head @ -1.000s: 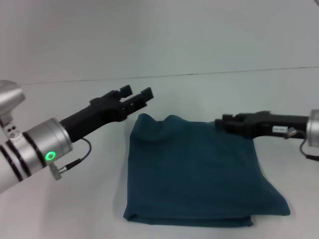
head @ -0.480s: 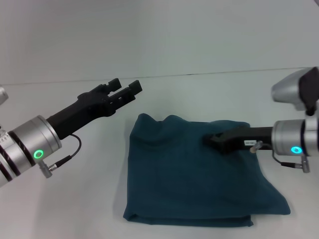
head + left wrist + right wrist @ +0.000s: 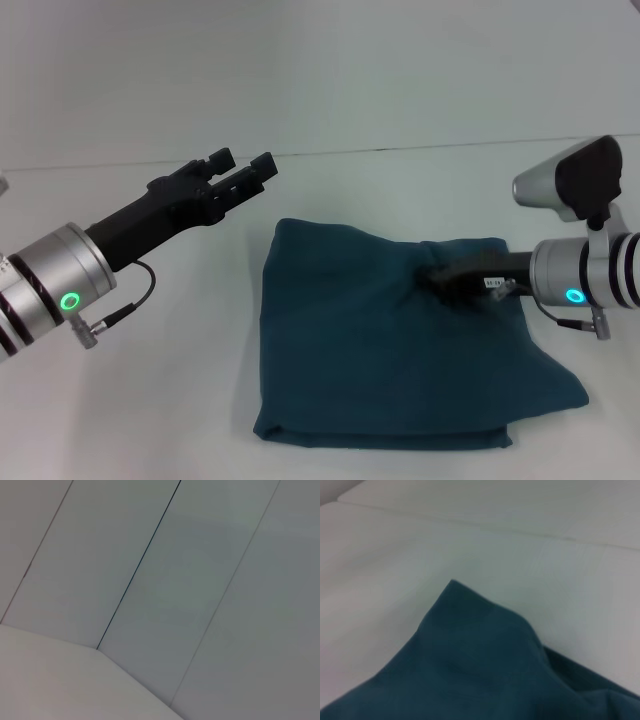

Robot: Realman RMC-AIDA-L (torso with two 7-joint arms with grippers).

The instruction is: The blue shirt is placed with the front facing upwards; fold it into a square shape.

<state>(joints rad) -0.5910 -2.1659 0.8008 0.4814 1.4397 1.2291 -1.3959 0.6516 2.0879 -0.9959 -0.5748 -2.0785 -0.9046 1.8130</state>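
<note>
The blue shirt point(image 3: 400, 340) lies on the white counter point(image 3: 150, 400), somewhat toward its near edge and right of the middle, already folded into a roughly square bundle with stacked layers showing along the near hem. No lettering is visible on the upper face. The right gripper point(image 3: 437, 277) reaches in from the counter's right side and rests low on the far part of the cloth, apparently working the top layer; whether its tips are spread or pressed together I cannot tell, since they merge with the dark fabric. The left gripper point(image 3: 243, 170) hangs in the air above the counter beyond the shirt's far-left corner, its tips spread wide and holding nothing. The task looks nearly finished, with only tidying left. To do that well, the right gripper should sweep lightly from the centre outward toward the far edge, flattening the raised ridge near the far-left corner without dragging the layers below out of line. The near-right corner juts out a little, so a gentle tuck there would square the outline. Any lift-off should go straight up so the tips do not catch the top layer.
</note>
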